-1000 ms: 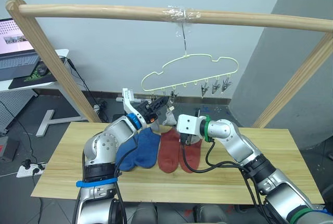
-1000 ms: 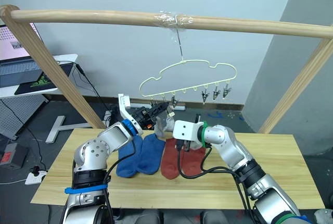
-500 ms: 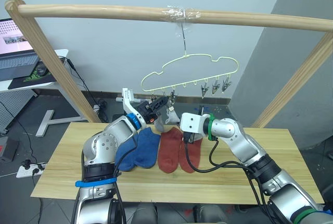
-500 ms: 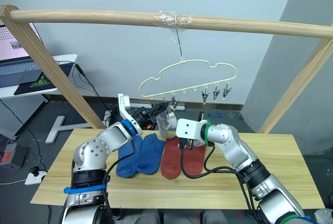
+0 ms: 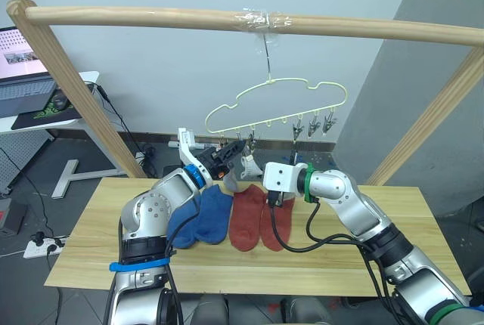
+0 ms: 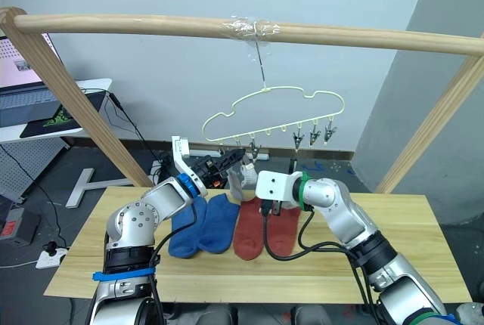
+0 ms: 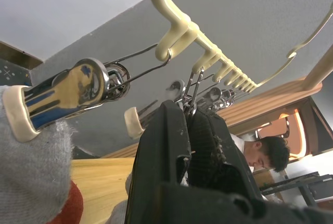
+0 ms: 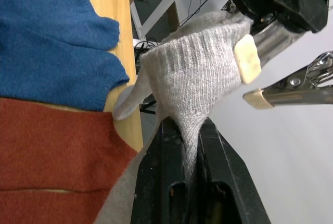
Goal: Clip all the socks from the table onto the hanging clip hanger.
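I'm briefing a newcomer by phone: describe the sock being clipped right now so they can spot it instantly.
Start at the wooden frame pole, then drop to the clip hanger taped beneath it. At its left clips hangs a light grey sock, shut in the right pincer. It is one of two raised grey socks; the blue socks and red socks lie flat on the table.

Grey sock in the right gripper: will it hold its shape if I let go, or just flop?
Likely flop: the grey sock folds and bunches between the right gripper fingers, so it looks soft. Probably light too, since a thin pinch carries it. A clip seems to bite its edge, so it may hang rather than fall.
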You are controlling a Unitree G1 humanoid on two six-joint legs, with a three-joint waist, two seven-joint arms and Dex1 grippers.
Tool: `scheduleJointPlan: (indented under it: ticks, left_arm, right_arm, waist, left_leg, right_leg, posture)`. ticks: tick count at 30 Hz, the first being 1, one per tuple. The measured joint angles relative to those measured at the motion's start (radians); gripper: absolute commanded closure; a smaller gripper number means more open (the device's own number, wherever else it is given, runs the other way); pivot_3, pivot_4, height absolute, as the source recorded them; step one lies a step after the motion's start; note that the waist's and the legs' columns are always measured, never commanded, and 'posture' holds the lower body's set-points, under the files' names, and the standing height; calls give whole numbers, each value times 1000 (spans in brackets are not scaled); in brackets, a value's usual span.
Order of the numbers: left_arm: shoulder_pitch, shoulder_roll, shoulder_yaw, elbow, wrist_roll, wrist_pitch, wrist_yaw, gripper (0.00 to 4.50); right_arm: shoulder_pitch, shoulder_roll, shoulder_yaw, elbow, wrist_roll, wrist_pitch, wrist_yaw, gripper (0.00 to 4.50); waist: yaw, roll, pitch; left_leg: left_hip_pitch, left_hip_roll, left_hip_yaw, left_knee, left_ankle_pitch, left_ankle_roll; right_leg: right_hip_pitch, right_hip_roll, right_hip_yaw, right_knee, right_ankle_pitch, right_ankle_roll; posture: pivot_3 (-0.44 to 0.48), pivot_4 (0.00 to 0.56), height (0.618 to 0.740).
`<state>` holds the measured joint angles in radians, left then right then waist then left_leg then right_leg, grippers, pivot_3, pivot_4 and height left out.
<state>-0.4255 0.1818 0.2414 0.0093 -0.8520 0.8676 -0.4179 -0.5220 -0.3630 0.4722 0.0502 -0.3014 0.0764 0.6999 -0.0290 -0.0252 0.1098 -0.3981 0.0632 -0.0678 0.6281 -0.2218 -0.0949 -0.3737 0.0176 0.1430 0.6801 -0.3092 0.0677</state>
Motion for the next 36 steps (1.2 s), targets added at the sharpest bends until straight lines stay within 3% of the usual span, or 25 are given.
scheduleJointPlan:
  ticks: [6,18,20,24,31,32,36]
  left_arm:
    - [1,-1,-12,0,5,-5,-8,4423]
    - [23,25,3,-1,5,-8,-11,526]
    - [42,55,12,-22,-4,2,-11,2]
    - [97,158,40,-111,-21,38,-34,0]
    - [136,198,-2,-171,10,10,-78,0]
    - [139,199,-16,-174,27,-6,-84,0]
    - [167,218,-106,-224,128,-96,-121,0]
  right_arm:
    - [-18,26,2,67,-30,-15,-34,4438]
    - [-12,53,-20,76,-19,-22,-57,4500]
    - [-3,90,-39,79,11,-8,-67,3938]
    - [44,159,-90,82,115,74,-55,2685]
    - [75,181,-111,50,209,157,-27,258]
    - [82,177,-118,48,212,160,-31,31]
    - [118,144,-171,11,228,173,-52,31]
  waist:
    - [2,0,0]
    - [0,0,0]
    - [0,0,0]
    - [-2,0,0]
    - [14,0,0]
    - [15,0,0]
    - [24,0,0]
  left_leg:
    - [0,0,0,0,0,0]
    - [0,0,0,0,0,0]
    - [0,0,0,-1,0,0]
    - [0,0,-1,-2,0,0]
    - [-1,0,-1,-1,0,0]
    - [-1,0,-1,-1,0,0]
    - [-1,0,-1,-2,0,0]
  right_leg:
    - [0,0,0,0,0,0]
    - [0,0,0,0,0,0]
    - [-1,0,0,0,0,0]
    - [-1,0,-1,0,0,-1]
    - [0,-1,-2,0,0,-1]
    - [-1,-1,-2,0,0,-1]
    - [-1,-1,-2,0,-1,-1]
  posture:
    - [80,61,740]
    - [96,47,740]
    - [96,47,740]
    - [111,51,740]
    - [124,53,740]
    - [124,53,740]
    - [129,61,740]
